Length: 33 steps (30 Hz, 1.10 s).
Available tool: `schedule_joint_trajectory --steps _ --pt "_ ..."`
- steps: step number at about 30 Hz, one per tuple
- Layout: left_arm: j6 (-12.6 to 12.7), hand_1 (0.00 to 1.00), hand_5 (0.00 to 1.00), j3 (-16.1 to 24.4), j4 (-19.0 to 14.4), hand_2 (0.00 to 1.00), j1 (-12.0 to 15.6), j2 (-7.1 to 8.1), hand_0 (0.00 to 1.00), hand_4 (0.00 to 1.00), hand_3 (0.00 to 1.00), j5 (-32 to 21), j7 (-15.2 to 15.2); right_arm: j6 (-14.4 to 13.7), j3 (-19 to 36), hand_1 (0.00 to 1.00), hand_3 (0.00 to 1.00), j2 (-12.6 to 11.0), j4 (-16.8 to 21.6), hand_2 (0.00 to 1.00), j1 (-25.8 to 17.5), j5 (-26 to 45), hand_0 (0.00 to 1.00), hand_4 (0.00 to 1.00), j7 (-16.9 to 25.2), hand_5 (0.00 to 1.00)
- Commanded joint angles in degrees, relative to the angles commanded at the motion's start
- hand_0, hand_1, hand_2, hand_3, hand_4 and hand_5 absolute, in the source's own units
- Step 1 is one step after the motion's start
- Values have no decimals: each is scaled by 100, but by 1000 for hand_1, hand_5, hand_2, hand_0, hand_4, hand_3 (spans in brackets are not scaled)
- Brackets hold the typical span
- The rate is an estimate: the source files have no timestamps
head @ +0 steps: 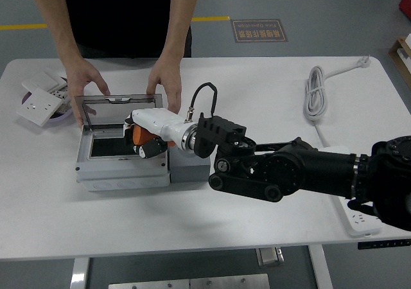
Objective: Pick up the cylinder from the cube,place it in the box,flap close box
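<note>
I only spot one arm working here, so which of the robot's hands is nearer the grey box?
The right hand: it is over the open grey box, holding an orange cylinder. The left hand is out of view.

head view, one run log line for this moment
right hand: shut on cylinder | over open box | lid: held up by person's hands | left arm: not in view

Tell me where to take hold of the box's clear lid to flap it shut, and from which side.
Take the clear lid at its free far edge, near the middle latch tab, coming from the table's far side. It stands open with that top edge up, and the person's hands steady it at both ends. The right hand, holding the orange cylinder, hangs over the box.
</note>
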<state>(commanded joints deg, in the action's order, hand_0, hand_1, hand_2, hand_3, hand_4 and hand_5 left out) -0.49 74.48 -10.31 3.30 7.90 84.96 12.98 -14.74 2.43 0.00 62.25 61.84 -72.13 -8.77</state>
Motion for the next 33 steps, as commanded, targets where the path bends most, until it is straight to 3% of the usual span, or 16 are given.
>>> schedule_joint_trajectory --steps 33 --pt "-28 852 2 -13 0 854 -44 -8 923 2 951 68 11 137 54 716 777 0 -70 759 -37 -24 815 955 -26 449"
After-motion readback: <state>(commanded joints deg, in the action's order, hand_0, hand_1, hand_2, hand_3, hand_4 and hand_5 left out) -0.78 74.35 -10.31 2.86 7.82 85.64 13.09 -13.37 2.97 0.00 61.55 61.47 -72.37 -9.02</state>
